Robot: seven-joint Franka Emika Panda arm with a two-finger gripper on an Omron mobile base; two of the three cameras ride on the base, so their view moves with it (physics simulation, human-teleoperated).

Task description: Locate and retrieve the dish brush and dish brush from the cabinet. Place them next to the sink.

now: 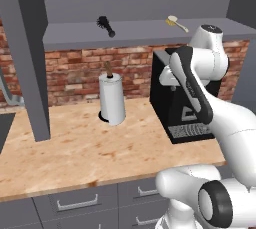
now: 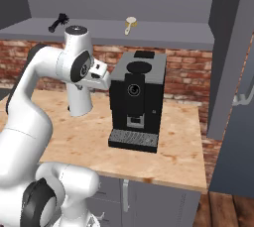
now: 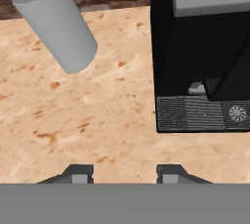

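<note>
Two dish brushes lie on the shelf board of the grey cabinet (image 1: 140, 37) (image 2: 173, 28). One dish brush is all black (image 1: 105, 25) (image 2: 58, 23) and the other is cream-handled with a tan head (image 1: 177, 22) (image 2: 130, 24). My gripper (image 3: 124, 174) hangs well below the shelf, over the wooden counter (image 3: 73, 120). It points down, its fingers stand open, and nothing is between them. My hand (image 2: 100, 75) sits between the paper towel roll and the coffee machine. A dark corner of the sink (image 1: 4, 130) and its curved faucet (image 1: 9, 93) show at the far left.
A white paper towel roll (image 1: 112, 98) (image 2: 79, 103) (image 3: 53, 17) stands on the counter. A black coffee machine (image 1: 175, 108) (image 2: 136, 97) (image 3: 205, 47) stands beside it. Grey cabinet side panels (image 1: 27, 48) (image 2: 228, 47) hang down to the counter. Grey drawers (image 1: 75, 203) run below.
</note>
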